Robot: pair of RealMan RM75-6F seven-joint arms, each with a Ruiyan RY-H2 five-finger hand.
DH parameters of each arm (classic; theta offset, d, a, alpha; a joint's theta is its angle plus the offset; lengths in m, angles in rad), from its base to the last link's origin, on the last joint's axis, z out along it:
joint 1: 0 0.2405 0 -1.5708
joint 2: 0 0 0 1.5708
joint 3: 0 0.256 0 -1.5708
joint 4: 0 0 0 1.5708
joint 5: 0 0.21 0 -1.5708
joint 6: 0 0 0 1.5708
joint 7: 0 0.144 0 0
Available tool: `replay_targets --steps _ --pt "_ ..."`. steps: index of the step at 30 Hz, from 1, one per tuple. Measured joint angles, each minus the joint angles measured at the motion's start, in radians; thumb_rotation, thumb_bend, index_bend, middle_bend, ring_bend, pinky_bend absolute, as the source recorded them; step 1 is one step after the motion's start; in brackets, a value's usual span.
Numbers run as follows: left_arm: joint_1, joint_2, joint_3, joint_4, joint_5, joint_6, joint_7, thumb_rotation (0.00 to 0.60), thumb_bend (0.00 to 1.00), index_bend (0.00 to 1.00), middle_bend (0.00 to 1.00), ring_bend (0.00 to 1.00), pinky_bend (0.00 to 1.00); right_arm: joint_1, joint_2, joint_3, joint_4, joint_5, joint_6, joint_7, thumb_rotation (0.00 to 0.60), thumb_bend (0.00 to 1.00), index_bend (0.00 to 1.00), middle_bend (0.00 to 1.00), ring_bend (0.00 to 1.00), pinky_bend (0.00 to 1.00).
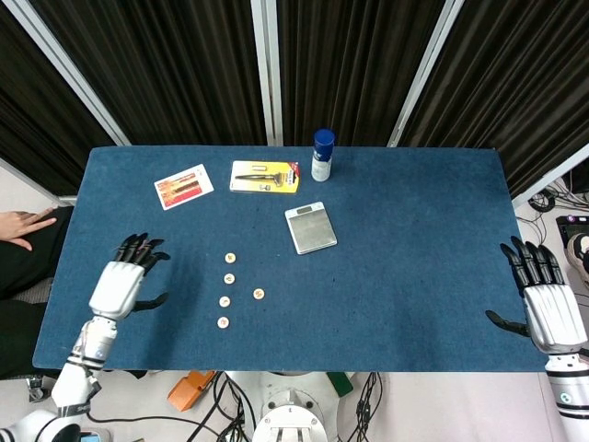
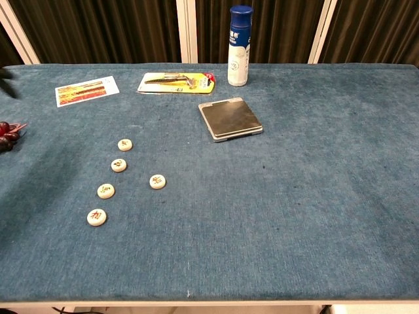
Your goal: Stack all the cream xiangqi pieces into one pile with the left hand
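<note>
Several cream xiangqi pieces point(image 1: 229, 278) lie flat and apart on the blue table point(image 1: 414, 239). Most form a loose column, and one more point(image 1: 259, 294) sits to its right. The chest view shows the same pieces point(image 2: 118, 165), each one separate, none stacked. My left hand point(image 1: 124, 281) hovers over the table's left part, fingers spread and holding nothing, a short way left of the column. My right hand point(image 1: 550, 308) stays open at the table's right front corner, far from the pieces.
A bunch of dark grapes point(image 2: 6, 137) lies at the left, hidden under my left hand in the head view. At the back are a card point(image 1: 183, 186), a packaged razor point(image 1: 265, 176), a blue-capped bottle point(image 1: 322, 154) and a small scale point(image 1: 310, 227). A person's hand point(image 1: 23, 224) rests beyond the left edge.
</note>
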Motion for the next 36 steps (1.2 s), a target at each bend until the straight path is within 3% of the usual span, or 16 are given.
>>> replay_targets --steps 5,10,14,22,36 --pt "-0.109 -0.095 -0.027 0.074 -0.035 -0.161 0.041 0.6 0.19 0.31 0.13 0.0 0.0 -0.007 -0.003 -0.003 0.002 0.004 0.007 0.002 0.6 0.1 0.0 0.0 0.0 0.07" --pt "-0.177 -0.189 -0.041 0.159 -0.087 -0.245 0.098 0.6 0.19 0.31 0.13 0.0 0.0 -0.009 -0.005 -0.003 0.01 0.01 0.005 0.006 0.6 0.1 0.0 0.0 0.0 0.07" --pt "-0.197 -0.232 -0.046 0.198 -0.129 -0.267 0.119 0.6 0.21 0.31 0.13 0.0 0.0 -0.008 -0.006 0.0 0.015 0.015 0.003 0.009 0.6 0.1 0.0 0.0 0.0 0.07" --pt "-0.225 -0.263 -0.046 0.216 -0.152 -0.292 0.127 0.6 0.28 0.41 0.13 0.0 0.0 0.0 -0.018 0.001 0.026 0.018 -0.009 0.012 0.6 0.1 0.0 0.0 0.0 0.07" --pt "-0.257 -0.291 -0.045 0.23 -0.218 -0.328 0.163 0.6 0.33 0.44 0.13 0.0 0.0 -0.003 -0.023 0.002 0.048 0.027 -0.008 0.034 0.6 0.1 0.0 0.0 0.0 0.07"
